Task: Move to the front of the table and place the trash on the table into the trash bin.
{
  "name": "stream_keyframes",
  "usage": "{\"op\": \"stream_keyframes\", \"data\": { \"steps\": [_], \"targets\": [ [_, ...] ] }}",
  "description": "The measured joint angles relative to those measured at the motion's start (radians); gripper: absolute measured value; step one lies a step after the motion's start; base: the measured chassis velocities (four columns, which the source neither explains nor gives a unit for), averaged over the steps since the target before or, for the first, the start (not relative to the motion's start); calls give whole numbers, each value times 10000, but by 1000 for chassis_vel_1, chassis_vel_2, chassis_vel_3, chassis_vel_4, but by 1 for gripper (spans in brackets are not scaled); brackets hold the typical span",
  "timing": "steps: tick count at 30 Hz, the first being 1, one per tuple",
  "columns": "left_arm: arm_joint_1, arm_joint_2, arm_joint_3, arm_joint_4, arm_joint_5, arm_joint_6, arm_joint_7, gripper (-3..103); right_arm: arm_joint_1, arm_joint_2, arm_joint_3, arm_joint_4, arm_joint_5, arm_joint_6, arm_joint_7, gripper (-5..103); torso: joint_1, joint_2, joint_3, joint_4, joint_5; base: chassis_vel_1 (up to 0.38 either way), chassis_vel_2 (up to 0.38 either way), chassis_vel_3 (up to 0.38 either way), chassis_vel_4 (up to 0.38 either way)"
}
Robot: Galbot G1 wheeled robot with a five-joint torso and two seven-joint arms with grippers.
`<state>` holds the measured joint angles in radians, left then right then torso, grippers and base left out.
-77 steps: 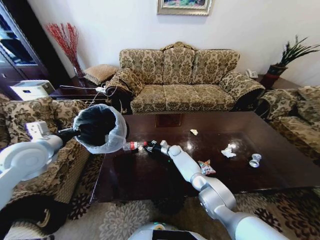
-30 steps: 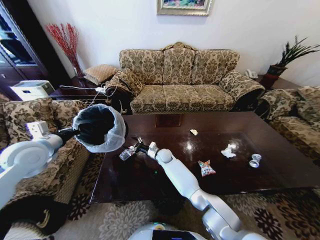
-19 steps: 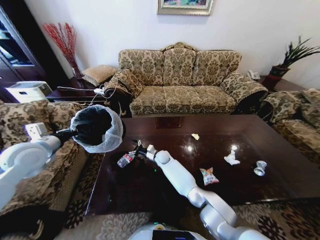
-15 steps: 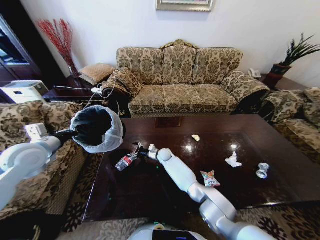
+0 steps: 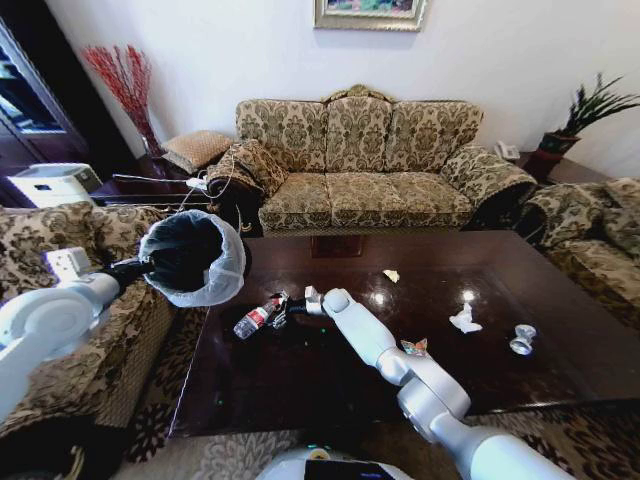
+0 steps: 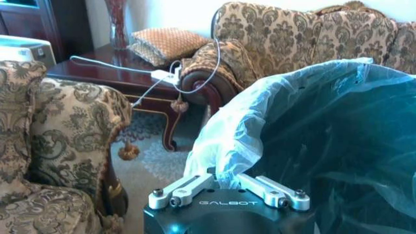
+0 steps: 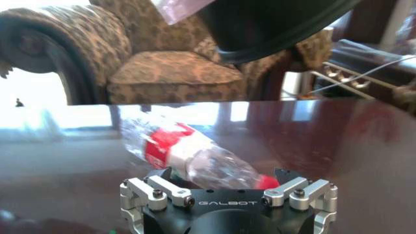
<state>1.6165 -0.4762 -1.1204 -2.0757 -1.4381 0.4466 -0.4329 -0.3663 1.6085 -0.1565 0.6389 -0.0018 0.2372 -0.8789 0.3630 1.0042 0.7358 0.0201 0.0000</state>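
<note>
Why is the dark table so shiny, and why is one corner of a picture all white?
Head view: the glossy reddish-brown wooden table mirrors bright spots like a lamp's. Right wrist view: window light washes out the corner near the patterned armchair, and the clear plastic bottle with a red label looks blurry close up.

Trash bin point(image 5: 196, 257) mouth unobstructed (tilted toward table point(image 5: 300, 370)); bare tabletop between bottle point(image 5: 256, 317) and bin.
</note>
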Motion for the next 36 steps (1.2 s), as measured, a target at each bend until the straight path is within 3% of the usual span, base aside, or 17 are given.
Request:
{"op": "stream_keyframes", "data": {
  "steps": [15, 34, 36],
  "targets": [
    [-73, 61, 59, 78, 37, -58, 105, 0, -384, -3, 152, 686, -476, 417, 493, 100, -5, 1, -2, 1, 1, 0, 0, 0, 0],
    [25, -228, -135, -17, 87, -87, 169, 0, 371, -5, -499, -645, -613, 599, 302, 103, -6, 1, -2, 2, 1, 0, 0, 0, 0],
    [64, -285, -188, -58, 100, -87, 177, 0, 325, -4, -610, -593, -530, 638, 351, 96, -6, 1, -2, 1, 1, 0, 0, 0, 0]
  ]
}}
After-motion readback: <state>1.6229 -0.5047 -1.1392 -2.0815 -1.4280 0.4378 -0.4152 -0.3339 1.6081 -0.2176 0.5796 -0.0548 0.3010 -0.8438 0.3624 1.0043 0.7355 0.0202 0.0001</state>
